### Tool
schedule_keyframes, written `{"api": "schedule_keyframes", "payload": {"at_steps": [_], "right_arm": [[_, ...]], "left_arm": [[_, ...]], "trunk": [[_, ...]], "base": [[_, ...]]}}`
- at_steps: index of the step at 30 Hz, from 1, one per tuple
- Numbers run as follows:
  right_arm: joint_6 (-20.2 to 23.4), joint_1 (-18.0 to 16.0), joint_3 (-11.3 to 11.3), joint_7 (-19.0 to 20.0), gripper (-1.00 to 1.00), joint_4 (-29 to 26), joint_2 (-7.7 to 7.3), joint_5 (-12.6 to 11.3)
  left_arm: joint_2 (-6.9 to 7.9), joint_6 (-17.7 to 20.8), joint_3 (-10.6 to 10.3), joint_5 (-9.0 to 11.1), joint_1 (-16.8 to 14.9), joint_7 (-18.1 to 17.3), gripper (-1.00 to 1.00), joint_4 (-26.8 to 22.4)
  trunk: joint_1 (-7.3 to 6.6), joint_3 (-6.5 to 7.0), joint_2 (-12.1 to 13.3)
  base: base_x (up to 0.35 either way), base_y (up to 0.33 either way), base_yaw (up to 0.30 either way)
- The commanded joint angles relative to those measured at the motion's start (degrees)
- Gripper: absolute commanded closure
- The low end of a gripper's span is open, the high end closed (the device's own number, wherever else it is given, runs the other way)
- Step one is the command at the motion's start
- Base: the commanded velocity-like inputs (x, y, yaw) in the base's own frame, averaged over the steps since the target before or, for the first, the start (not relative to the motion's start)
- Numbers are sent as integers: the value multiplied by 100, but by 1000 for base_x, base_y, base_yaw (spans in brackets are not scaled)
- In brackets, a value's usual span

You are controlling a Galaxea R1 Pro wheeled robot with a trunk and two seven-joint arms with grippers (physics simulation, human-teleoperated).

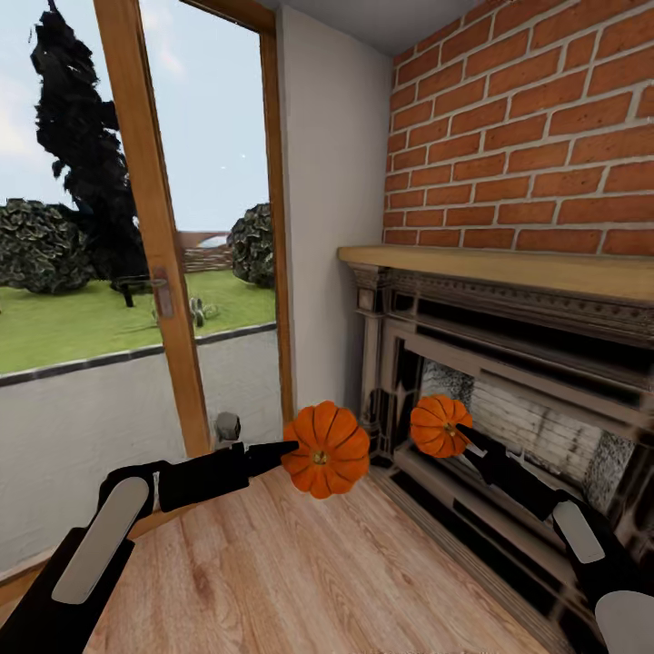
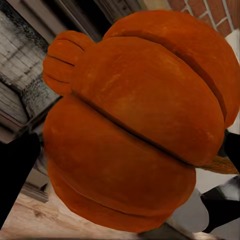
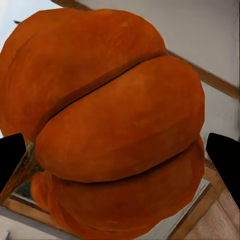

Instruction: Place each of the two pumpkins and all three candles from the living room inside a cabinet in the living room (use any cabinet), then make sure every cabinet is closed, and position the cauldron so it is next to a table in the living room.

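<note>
From the head we look down over both arms toward the fireplace (image 1: 509,381); our wrist cameras sit close against each held pumpkin (image 2: 135,125); fireplace shared by head and left wrist views only.

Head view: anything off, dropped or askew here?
Nothing dropped or damaged. Left gripper holds one pumpkin, right gripper holds the other pumpkin, both in the air over the wood floor by the brick fireplace. Only oddity: both pumpkins are tipped sideways.

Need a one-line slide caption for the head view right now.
Both grippers, left and right, each hold a pumpkin aloft before the brick fireplace.
</note>
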Motion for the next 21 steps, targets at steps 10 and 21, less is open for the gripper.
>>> {"api": "schedule_keyframes", "payload": {"at_steps": [10, 21], "right_arm": [[57, -7, -8, 4, 100, 1, 0, -67], [57, -7, -9, 4, 100, 0, 0, -67]], "left_arm": [[3, 21, 0, 56, -5, -44, 100, -5], [3, 21, 3, 56, -5, -44, 100, -5]], "trunk": [[0, -7, -5], [0, -7, -5]], "base": [[-1, 1, -290], [0, 0, -291]]}}
